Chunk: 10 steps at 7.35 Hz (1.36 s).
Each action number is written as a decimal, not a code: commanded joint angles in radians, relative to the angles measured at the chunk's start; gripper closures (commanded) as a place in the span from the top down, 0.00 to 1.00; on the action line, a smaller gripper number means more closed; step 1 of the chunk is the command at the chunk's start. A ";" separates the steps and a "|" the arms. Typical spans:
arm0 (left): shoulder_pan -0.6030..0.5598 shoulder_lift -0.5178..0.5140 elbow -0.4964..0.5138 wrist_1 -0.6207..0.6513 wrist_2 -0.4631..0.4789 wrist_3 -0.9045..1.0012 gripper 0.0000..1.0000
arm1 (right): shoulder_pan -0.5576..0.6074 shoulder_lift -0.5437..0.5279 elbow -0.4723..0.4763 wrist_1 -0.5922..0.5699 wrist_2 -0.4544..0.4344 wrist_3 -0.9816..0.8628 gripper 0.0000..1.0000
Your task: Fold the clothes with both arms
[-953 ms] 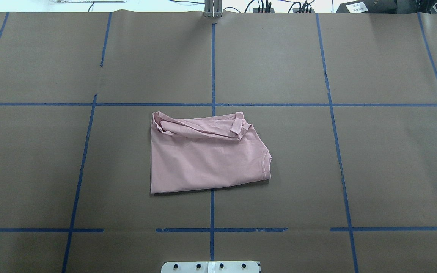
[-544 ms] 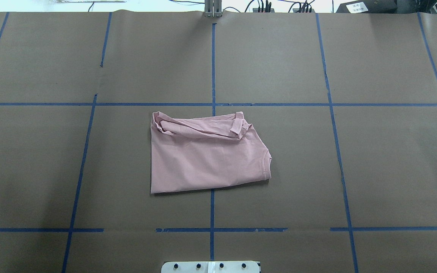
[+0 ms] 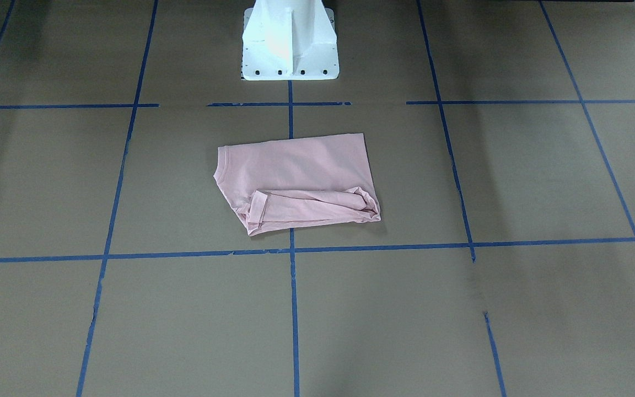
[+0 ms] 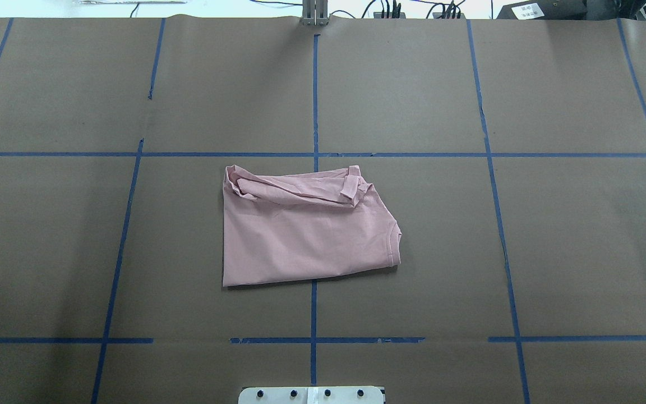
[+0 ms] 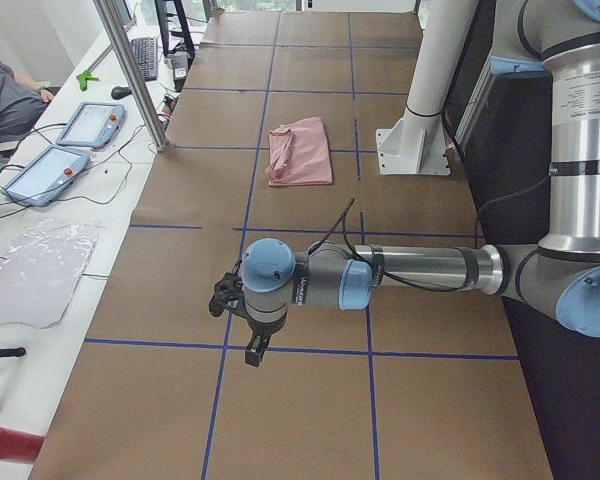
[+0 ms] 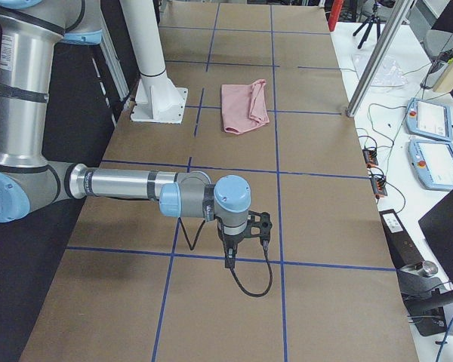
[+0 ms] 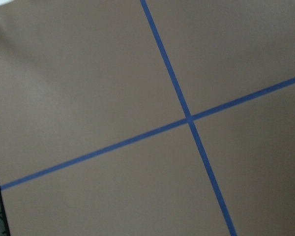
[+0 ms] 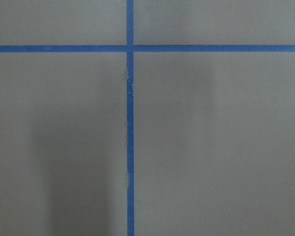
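One brown-papered table (image 4: 570,241), gridded in blue tape (image 4: 313,84), fills the room, and two silver-grey arms reach out low over its opposite ends. The left arm (image 5: 420,268) is stretched above a tape crossing at one end, the right arm (image 6: 124,183) likewise at the other. Both are well apart from the single garment between them. One white pedestal (image 3: 289,41) stands at the robot's edge of the table, on the centre tape line. Just out from it lies the one pale pink T-shirt (image 4: 300,238), folded to a rough rectangle across that centre line and between the two crosswise strips of tape. Its near half lies flat and smooth. Along its far edge a roll of bunched cloth (image 4: 295,189) ends in a turned-up sleeve cuff (image 4: 350,189), and a ribbed edge (image 4: 396,244) faces the robot's right. The left gripper (image 5: 254,348) and the right gripper (image 6: 229,255) each hang pointing down over bare paper, touching nothing. They appear only from the table's ends, and from there I cannot tell whether their fingers are apart or together. Both wrist cameras see paper and one tape crossing each, and the left one also sees past the table's edge. Two tablets (image 5: 90,123) lie on the side bench. Against the overhead view of a second ago and half a second ago, the shirt keeps the same outline and place, and nothing else there has shifted.
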 commanded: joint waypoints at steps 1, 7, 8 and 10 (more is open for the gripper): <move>0.002 -0.007 -0.009 0.002 0.005 -0.002 1.00 | 0.000 0.001 -0.001 0.004 0.005 0.001 1.00; 0.010 -0.033 0.015 -0.001 0.003 -0.102 1.00 | 0.000 0.003 0.001 0.004 0.005 0.001 1.00; 0.010 -0.032 0.010 -0.006 0.002 -0.101 1.00 | 0.000 0.003 0.001 0.004 0.003 0.002 1.00; 0.010 -0.025 0.018 -0.057 0.003 -0.101 1.00 | 0.000 0.003 -0.001 0.006 0.003 0.002 1.00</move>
